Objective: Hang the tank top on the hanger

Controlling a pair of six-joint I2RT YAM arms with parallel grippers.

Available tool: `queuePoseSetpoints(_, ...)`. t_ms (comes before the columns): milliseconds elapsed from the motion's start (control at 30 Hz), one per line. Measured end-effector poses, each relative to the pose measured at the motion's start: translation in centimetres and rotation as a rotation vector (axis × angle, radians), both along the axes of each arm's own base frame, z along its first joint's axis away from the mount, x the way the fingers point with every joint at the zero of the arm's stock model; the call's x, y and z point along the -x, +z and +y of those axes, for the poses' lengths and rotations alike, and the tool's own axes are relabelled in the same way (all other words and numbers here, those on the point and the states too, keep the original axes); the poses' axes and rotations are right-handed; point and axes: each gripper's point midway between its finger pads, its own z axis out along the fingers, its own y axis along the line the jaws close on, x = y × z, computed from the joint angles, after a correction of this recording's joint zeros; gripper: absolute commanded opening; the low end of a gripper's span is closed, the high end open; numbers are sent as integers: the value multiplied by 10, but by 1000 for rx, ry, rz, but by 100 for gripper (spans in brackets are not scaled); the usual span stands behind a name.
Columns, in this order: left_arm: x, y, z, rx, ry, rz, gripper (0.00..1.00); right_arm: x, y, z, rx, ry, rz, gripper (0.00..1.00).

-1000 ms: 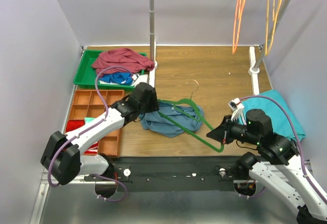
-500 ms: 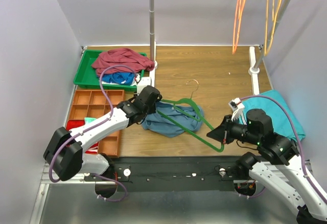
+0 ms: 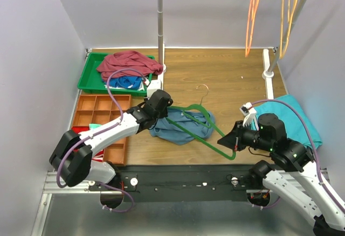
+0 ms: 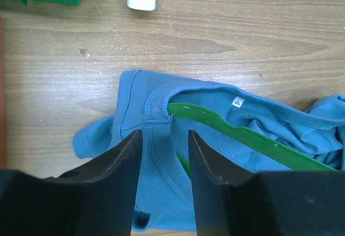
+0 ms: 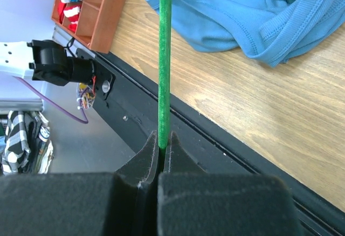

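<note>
My right gripper is clamped on the hanger. 1 hanger arm sits inside the tank top, which is bunched mid-table. My left gripper has jaws apart over the collar. Not seated yet, I'd say.

The tank top and hanger run past the left wrist view's right edge; print on the neck label is too small to read.

Robot lab test cell: plain partition walls round wood bench, bare wiring.
</note>
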Motion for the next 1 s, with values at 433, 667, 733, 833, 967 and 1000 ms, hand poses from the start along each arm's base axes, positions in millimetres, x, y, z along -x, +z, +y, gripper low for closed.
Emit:
queuePoseSetpoints(433, 0, -28, -1, -17, 20, 40, 0, -2, 6, 1, -6, 0, -7, 1)
queuePoseSetpoints(667, 1, -11, 5, -45, 3, 14, 0, -1, 6, 8, -18, 34, 11, 1)
queuePoseSetpoints(733, 0, -1, 5, -50, -8, -2, 0, 1, 8, 11, -32, 54, 12, 1)
queuePoseSetpoints(833, 1, 14, 5, -62, -30, -28, 0, 2, 14, 16, -56, 81, 3, 1)
queuePoseSetpoints(967, 6, 28, 11, -85, -60, -57, 0, 1, 12, 18, -50, 91, 9, 1)
queuePoseSetpoints(1000, 7, 32, 11, -88, -72, -63, 0, 1, 11, 18, -49, 93, 11, 1)
